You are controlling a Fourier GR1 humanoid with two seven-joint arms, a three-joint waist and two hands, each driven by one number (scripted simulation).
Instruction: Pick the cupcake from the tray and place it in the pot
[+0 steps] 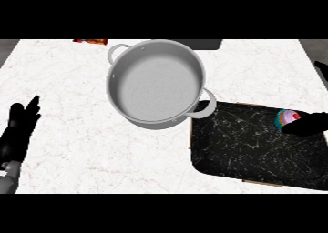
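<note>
We see the cupcake on the right part of the dark tray, close to its far right edge, with a red piece on top and a blue wrapper. Our right hand comes in from the right border, and its dark fingers are touching the cupcake from that side. They seem to close on it, but we cannot tell if the hold is complete, because the hand covers part of it. We judge that this is the picking step, and the cupcake is not lifted yet. The pot stands just to the left of the tray, its near handle at the tray's corner, so the way to it should be short. It is wide and has nothing inside. Our left hand rests at the left edge of the counter with straight fingers, holding nothing.
</note>
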